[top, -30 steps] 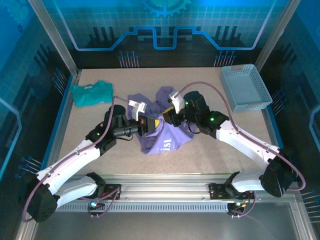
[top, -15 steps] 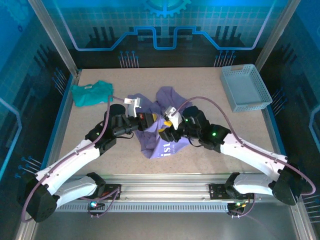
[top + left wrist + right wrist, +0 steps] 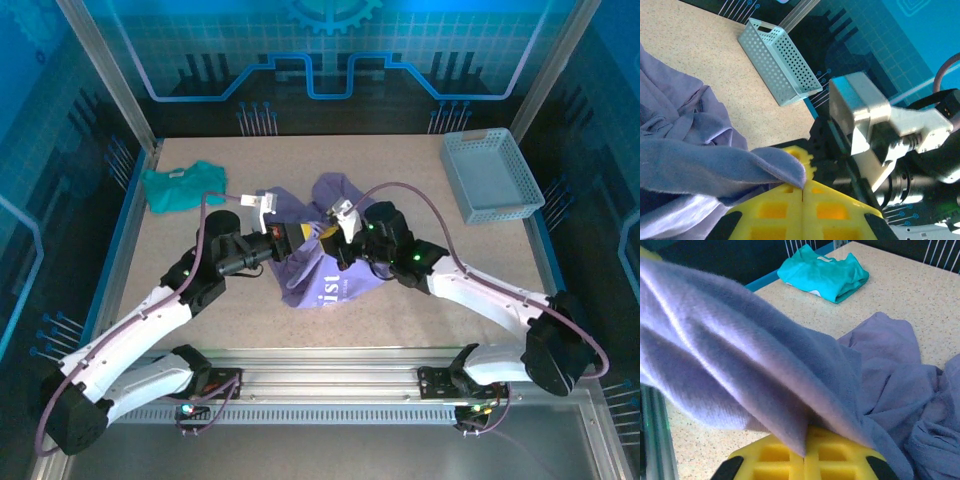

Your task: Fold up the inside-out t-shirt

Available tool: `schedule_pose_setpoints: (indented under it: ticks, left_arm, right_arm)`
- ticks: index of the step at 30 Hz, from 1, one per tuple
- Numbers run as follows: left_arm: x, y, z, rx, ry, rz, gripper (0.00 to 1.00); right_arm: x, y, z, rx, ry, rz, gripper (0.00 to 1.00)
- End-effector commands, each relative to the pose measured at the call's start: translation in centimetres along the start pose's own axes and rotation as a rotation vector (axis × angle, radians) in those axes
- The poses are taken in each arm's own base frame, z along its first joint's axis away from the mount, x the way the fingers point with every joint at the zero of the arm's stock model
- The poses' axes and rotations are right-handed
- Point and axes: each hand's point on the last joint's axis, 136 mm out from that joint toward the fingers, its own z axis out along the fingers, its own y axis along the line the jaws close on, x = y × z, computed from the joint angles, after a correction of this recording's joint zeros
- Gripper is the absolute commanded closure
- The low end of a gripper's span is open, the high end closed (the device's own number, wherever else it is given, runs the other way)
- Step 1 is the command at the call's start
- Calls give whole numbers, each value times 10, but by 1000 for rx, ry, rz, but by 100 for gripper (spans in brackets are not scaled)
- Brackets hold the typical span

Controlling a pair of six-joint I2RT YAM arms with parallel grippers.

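The crumpled lavender-purple cotton t-shirt (image 3: 318, 282) lies bunched in the middle of the speckled beige table (image 3: 440, 225). It is heaped and twisted rather than spread flat. In the top view part of its white printed lettering shows on the near flap, and a rounded lobe of cloth sticks out toward the far side.

My left gripper (image 3: 306, 237) sits over the shirt's centre. Its yellow pads (image 3: 790, 210) are pressed together, with a fold of the purple fabric (image 3: 700, 160) pinched in the seam between them. The cloth runs off to the left of that wrist view in thick, rumpled layers.

My right gripper (image 3: 336, 240) is just beside it, almost tip to tip with the left one above the same heap. Its jaws are also closed tight, and a taut sheet of the purple fabric (image 3: 740, 360) rises out from between the yellow pads (image 3: 785, 455) and drapes across the right wrist view.

Beyond the heap, a smaller folded teal-green shirt (image 3: 183, 186) rests near the table's far left corner, well apart from the purple one. A perforated pale-blue plastic basket (image 3: 492, 176) stands at the far right edge.
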Motion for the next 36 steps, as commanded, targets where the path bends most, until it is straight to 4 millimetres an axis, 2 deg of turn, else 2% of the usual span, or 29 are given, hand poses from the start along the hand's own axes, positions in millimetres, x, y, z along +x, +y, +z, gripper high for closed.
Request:
schedule_pose_setpoints:
  ticks: [1, 2, 5, 7, 9, 13, 19, 27, 36]
  left_arm:
    - [-12, -21, -5, 73, -39, 43, 100]
    - [-12, -23, -5, 83, -39, 59, 100]
    - [-10, -24, -8, 95, -58, 133, 87]
    - [-10, -9, -11, 27, -85, 190, 75]
    - [-9, 11, -13, -66, -105, 235, 66]
    - [2, 35, -12, -156, -64, 323, 56]
    - [20, 48, 3, -151, 11, 397, 43]
    - [33, 69, 5, -188, 17, 535, 38]
    - [28, 52, 25, -89, 26, 587, 35]
  right_arm:
    - [-11, 6, -23, -106, -39, -66, 100]
    - [-7, 4, -27, -119, -24, -72, 100]
    - [-2, 4, -42, -213, -7, -83, 100]
    - [-3, 9, -51, -289, -14, -93, 100]
    - [-4, 12, -55, -324, -18, -93, 100]
    - [-6, 15, -61, -368, -18, -86, 100]
    - [-8, 12, -65, -374, -15, -59, 100]
    - [-15, 4, -65, -369, -4, 10, 100]
    - [-13, 4, -62, -383, 12, 20, 100]
